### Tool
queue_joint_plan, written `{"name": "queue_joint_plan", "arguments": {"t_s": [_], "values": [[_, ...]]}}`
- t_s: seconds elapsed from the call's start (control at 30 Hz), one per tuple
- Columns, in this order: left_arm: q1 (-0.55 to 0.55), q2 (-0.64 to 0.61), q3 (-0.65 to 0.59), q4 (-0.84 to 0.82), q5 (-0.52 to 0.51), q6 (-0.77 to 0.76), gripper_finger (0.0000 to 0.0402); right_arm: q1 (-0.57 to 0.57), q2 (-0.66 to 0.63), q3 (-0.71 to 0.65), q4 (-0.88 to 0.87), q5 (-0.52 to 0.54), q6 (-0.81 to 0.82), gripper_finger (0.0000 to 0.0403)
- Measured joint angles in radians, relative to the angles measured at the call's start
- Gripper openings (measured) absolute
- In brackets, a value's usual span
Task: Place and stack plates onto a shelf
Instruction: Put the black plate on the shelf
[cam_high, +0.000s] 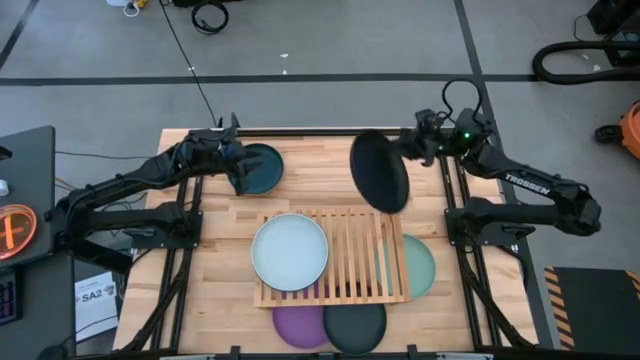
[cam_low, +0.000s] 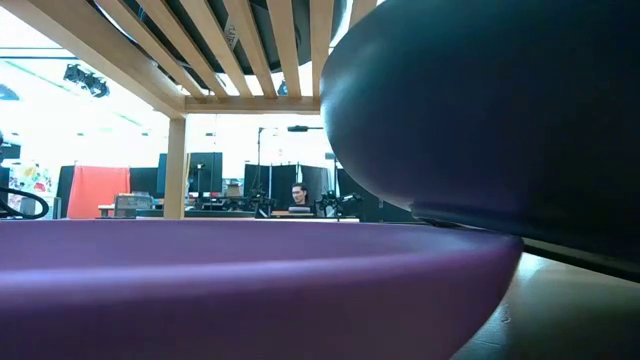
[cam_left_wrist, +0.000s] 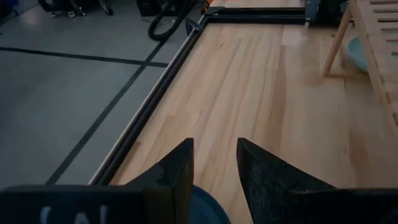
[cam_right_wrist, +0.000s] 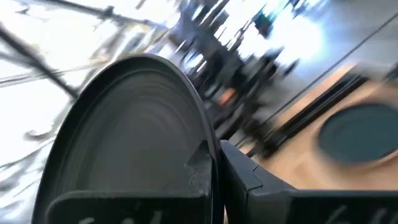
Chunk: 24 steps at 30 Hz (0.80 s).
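Your right hand (cam_high: 412, 150) is gripping the black plate (cam_high: 379, 172) by its rim, tilted above the shelf (cam_high: 345, 258); it could slip. Your left hand (cam_high: 237, 168), fingers apart, is hovering over the teal plate (cam_high: 260, 167).

Six plates show in the overhead view: one black plate (cam_high: 379, 171) at upper centre, one dark teal plate (cam_high: 260, 167) at upper left, one pale blue-white plate (cam_high: 289, 251) at centre, one mint green plate (cam_high: 419, 266) at right of centre, one purple plate (cam_high: 299, 325) and another dark plate (cam_high: 355, 326) at the bottom edge. There is one slatted wooden shelf (cam_high: 352, 255). Two arms appear, with two grippers: left gripper (cam_high: 238, 172), right gripper (cam_high: 408, 147).
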Motion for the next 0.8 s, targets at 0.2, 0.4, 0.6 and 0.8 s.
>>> {"name": "queue_joint_plan", "arguments": {"t_s": [0.2, 0.4, 0.6, 0.8], "values": [[0.0, 0.0, 0.0, 0.025, 0.005, 0.0, 0.0128, 0.151, 0.008, 0.0, -0.045, -0.028, 0.044, 0.002], [0.0, 0.001, 0.0, 0.024, 0.005, 0.0, 0.0128, 0.271, 0.009, 0.0, -0.181, -0.008, -0.046, 0.002], [0.0, 0.001, 0.0, 0.024, 0.005, -0.001, 0.0128, 0.346, 0.015, 0.0, -0.348, 0.079, -0.139, 0.0021], [0.0, 0.001, 0.0, 0.024, 0.005, -0.001, 0.0128, 0.375, 0.028, 0.0, -0.455, 0.131, -0.181, 0.0024]]}}
